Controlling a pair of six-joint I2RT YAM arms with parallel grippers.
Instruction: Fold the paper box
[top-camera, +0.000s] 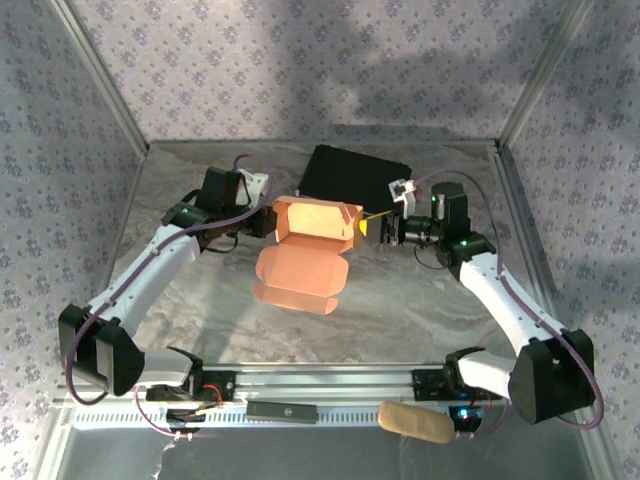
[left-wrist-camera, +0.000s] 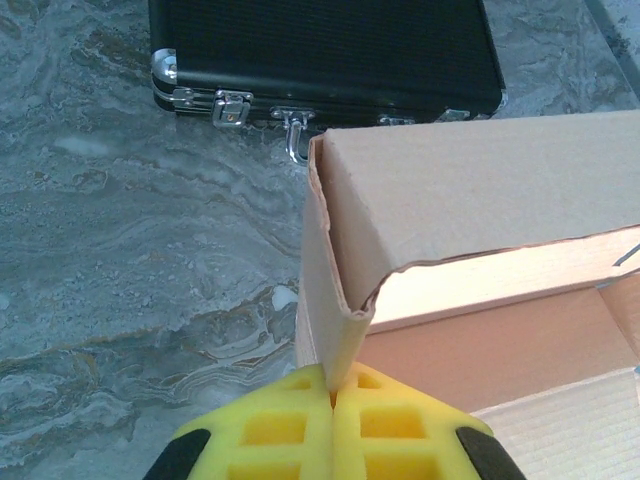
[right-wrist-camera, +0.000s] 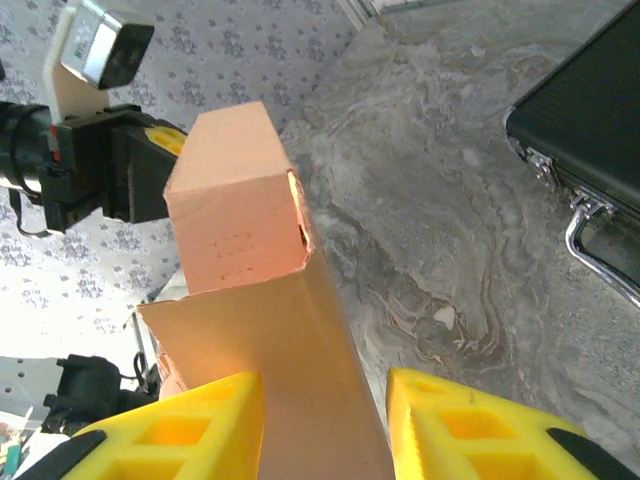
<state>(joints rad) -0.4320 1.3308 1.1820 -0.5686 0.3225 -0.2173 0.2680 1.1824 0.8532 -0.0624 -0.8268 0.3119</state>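
Observation:
The salmon-orange paper box (top-camera: 310, 245) stands half formed in the middle of the table, walls raised and its lid flap lying flat toward the front. My left gripper (left-wrist-camera: 333, 392) is shut on the folded edge of the box's left wall (left-wrist-camera: 340, 330); from above, that left gripper (top-camera: 268, 222) is at the box's left end. My right gripper (right-wrist-camera: 322, 385) is at the right end, jaws apart outside the upright end panel (right-wrist-camera: 300, 380).
A black hard case (top-camera: 355, 175) with metal latches lies just behind the box, close to both wrists. A tan padded roll (top-camera: 415, 422) rests on the front rail. Metal frame posts and patterned walls close in the sides and the back.

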